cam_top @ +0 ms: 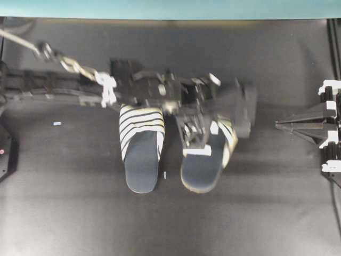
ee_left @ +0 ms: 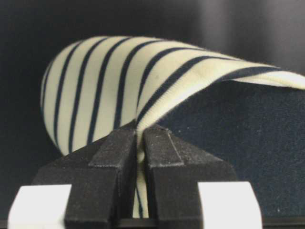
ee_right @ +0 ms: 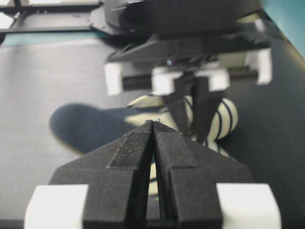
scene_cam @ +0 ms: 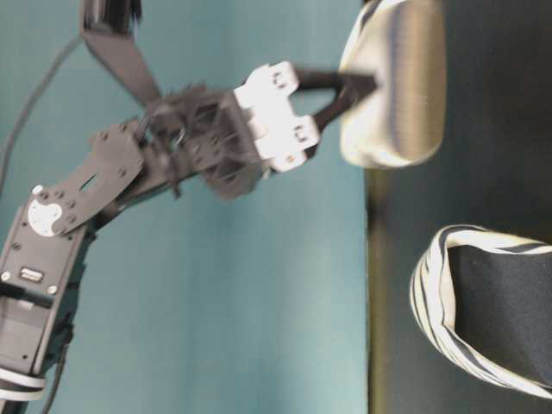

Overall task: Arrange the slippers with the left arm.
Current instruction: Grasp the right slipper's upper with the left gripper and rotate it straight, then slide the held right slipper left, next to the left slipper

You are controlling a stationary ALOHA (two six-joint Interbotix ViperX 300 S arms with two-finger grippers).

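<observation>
On the dark surface (cam_top: 64, 213), backed by a teal wall (cam_top: 160, 8), I am seeing one slipper lying and the other held up beside it, toes toward that wall. My left end effector (ee_left: 140, 138) is pinching the right slipper's (cam_top: 205, 170) striped upper; the left slipper (cam_top: 141, 152) is lying free. The right end effector (ee_right: 153, 126) is sitting closed.

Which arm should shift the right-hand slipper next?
Left. Its hand is already shut on that slipper's striped upper; the right hand sits shut at the table edge, apart from both slippers.
</observation>
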